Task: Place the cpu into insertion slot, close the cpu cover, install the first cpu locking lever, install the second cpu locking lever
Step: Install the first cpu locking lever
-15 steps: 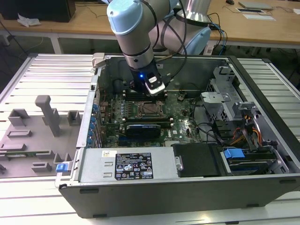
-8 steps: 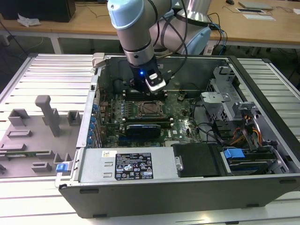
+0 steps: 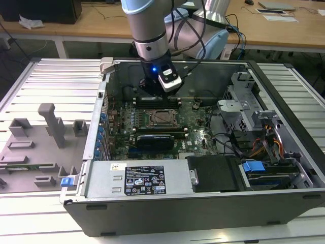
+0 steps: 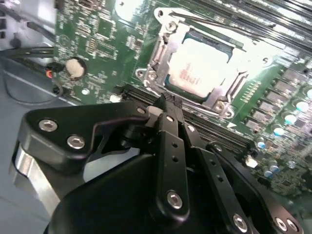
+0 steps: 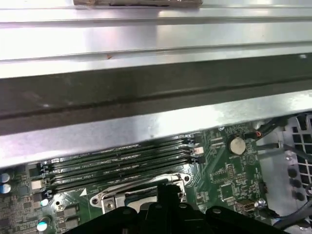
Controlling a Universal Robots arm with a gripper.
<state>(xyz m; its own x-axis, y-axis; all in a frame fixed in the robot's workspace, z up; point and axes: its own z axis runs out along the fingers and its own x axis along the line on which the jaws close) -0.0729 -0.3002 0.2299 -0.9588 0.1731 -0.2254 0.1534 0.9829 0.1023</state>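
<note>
The small flat square cpu with its silvery-grey metal top lies seated in the insertion slot, the square socket with a silver metal rim on the green motherboard. The thin silver metal cpu cover lies down around the chip, its window exposing the chip top. A thin wire locking lever runs along the far side of the socket; whether it is latched cannot be told.

In the exterior view, the black gripper hangs inside the open grey computer case, just above the board and beside the insertion slot, on the side of the long black memory slots. In the second wrist view the gripper shows its jaws pressed together at the tips, pinching nothing, with the tip near the socket's edge but apart from it. The case rests on a ribbed metal worktop.

Handling judgement: the cpu is light, rigid and fragile on its contact face; it should only be touched at the edges. The cover is thin, stiff sheet metal and pivots on a hinge. The levers are springy wire, slippery under smooth jaws, best pushed near the free hooked end.
</note>
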